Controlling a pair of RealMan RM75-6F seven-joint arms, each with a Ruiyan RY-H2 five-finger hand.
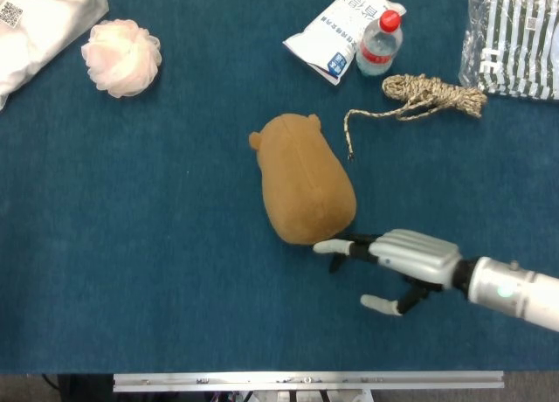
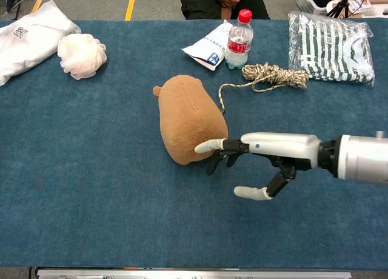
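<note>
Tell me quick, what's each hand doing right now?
Left hand: not in view.
Right hand: open, holding nothing, fingers spread, fingertips at the rear edge of the brown plush toy.

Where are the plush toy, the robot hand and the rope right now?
plush toy (image 1: 304, 185), head view, middle of its brown back.
right robot hand (image 1: 410, 255), head view, back of the hand.
rope (image 2: 276, 75), chest view, middle of the coiled bundle.
</note>
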